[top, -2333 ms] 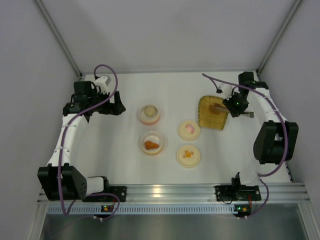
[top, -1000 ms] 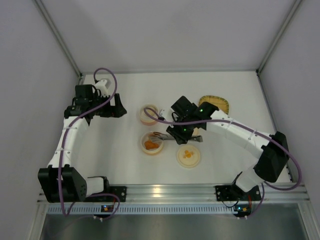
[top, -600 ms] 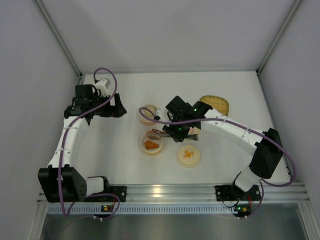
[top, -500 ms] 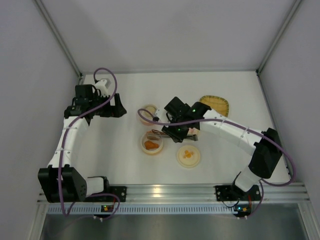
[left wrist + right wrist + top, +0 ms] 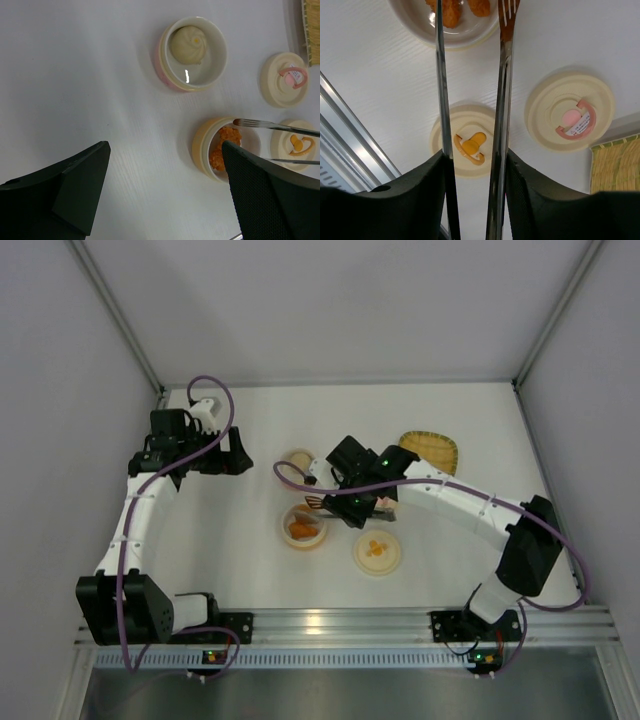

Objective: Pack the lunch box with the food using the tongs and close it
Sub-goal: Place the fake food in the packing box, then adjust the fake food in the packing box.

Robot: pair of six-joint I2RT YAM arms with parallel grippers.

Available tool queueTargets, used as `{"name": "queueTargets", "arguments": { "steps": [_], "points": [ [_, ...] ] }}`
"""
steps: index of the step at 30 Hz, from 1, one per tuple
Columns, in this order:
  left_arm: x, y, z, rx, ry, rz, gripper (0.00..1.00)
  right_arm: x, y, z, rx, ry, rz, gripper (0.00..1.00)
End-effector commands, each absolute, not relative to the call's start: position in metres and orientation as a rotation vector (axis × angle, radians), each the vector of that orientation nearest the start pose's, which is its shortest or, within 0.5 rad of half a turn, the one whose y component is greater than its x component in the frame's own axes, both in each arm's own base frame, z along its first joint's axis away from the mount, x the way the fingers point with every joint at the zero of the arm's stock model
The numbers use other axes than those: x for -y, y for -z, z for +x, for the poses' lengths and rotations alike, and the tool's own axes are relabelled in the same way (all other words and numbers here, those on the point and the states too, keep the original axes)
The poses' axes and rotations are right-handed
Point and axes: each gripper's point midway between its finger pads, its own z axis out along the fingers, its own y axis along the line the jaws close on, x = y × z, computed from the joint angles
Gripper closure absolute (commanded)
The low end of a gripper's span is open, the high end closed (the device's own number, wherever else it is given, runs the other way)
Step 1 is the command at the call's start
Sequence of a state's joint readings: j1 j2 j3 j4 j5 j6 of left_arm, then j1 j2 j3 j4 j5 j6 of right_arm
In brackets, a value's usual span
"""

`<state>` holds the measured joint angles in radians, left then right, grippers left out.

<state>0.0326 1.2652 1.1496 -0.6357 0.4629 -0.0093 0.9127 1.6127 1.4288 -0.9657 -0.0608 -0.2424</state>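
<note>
My right gripper [image 5: 345,505] [image 5: 472,172] holds the grey metal tongs [image 5: 503,75], one arm against each finger. The tongs [image 5: 265,124] stand spread, their tips above the orange-sided lunch box bowl [image 5: 303,527] that holds the orange chunks [image 5: 223,145] [image 5: 452,10]. They grip nothing. The cream ball [image 5: 187,44] lies in the pink-sided bowl [image 5: 192,75] [image 5: 298,462], which my right arm partly hides from above. My left gripper [image 5: 225,455] [image 5: 165,200] hangs open and empty at the far left, apart from both bowls.
Two cream lids lie right of the bowls: the orange-marked lid [image 5: 377,551] [image 5: 470,145] and the pink-marked lid [image 5: 570,117] [image 5: 284,80], mostly under my right arm from above. The yellow woven tray [image 5: 430,450] [image 5: 617,165] lies behind them.
My right gripper has shifted far left and towards me with the tongs, and the tongs' arms have spread wider over the orange bowl. The left arm has not moved.
</note>
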Motion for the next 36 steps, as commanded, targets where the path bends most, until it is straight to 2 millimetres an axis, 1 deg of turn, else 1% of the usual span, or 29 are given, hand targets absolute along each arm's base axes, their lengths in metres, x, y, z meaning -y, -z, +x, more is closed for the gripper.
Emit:
{"name": "queueTargets", "arguments": {
  "steps": [1, 7, 10, 11, 14, 16, 21, 22, 25, 31, 36],
  "points": [
    [0.067, -0.222, 0.34, -2.21, 0.515, 0.198, 0.02, -0.291, -0.181, 0.216, -2.171, -0.313, -1.481, 0.54],
    [0.067, -0.223, 0.341, -2.21, 0.515, 0.198, 0.02, -0.294, -0.195, 0.213, -2.135, -0.353, -1.477, 0.54],
    [0.067, -0.223, 0.34, -2.211, 0.516, 0.198, 0.01, -0.295, -0.199, 0.212, -2.116, -0.371, -1.48, 0.6],
    [0.067, -0.224, 0.341, -2.206, 0.515, 0.198, 0.02, -0.295, -0.201, 0.211, -2.104, -0.379, -1.48, 0.64],
    [0.068, -0.224, 0.34, -2.207, 0.518, 0.2, 0.02, -0.298, -0.2, 0.211, -2.093, -0.393, -1.482, 0.72],
    [0.068, -0.224, 0.34, -2.206, 0.518, 0.201, 0.02, -0.3, -0.198, 0.209, -2.094, -0.407, -1.496, 0.73],
    [0.067, -0.224, 0.341, -2.208, 0.515, 0.199, 0.02, -0.302, -0.188, 0.21, -2.117, -0.407, -1.519, 0.75],
    [0.066, -0.224, 0.341, -2.202, 0.501, 0.226, 0.02, -0.303, -0.187, 0.21, -2.116, -0.407, -1.518, 0.75],
    [0.066, -0.223, 0.341, -2.204, 0.498, 0.228, 0.02, -0.302, -0.177, 0.212, -2.136, -0.389, -1.534, 0.75],
    [0.065, -0.22, 0.341, -2.207, 0.493, 0.231, 0.02, -0.299, -0.152, 0.208, -2.19, -0.36, -1.578, 0.77],
    [0.065, -0.219, 0.343, -2.209, 0.496, 0.231, 0.02, -0.295, -0.138, 0.206, -2.214, -0.332, -1.602, 0.77]
  ]
}}
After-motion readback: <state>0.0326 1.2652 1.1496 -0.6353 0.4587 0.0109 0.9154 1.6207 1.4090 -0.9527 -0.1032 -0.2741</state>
